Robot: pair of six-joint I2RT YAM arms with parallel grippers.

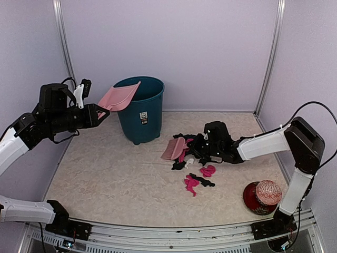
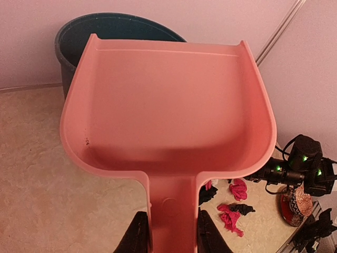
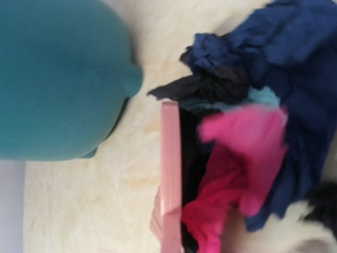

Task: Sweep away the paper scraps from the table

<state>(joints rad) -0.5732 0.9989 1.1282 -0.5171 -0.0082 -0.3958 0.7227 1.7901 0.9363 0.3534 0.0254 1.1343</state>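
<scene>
My left pincer (image 1: 101, 112) hangs in the air just left of the teal bin (image 1: 142, 113), clamped on the handle of the pink dustpan (image 2: 168, 105). In my left wrist view a dark finger (image 2: 138, 236) presses on each side of that handle. The pan tilts up and to the right, so its wide mouth reaches over the bin's left rim, and I can see nothing lying in the scoop. The bin itself stands upright toward the back of the beige table (image 1: 116, 174). Right of the bin, low on the table, the pink brush (image 1: 174, 148) leans with its bristles toward the bin. Packed against the brush's far side from the bin is the main heap of paper scraps (image 1: 192, 143), mostly black and navy with magenta and a bit of light blue; my right wrist view shows them bunched right up against the brush's pink edge. More scraps, magenta and black, lie loose on the table right of the bin and nearer the front edge than the heap. My right pincer (image 1: 197, 146) is down at that heap, drawn together on the brush, though its own tips are hidden among the paper. Far to the right of the bin, near the front corner, a red patterned ball (image 1: 268, 192) rests on a dark red dish (image 1: 251, 199).
</scene>
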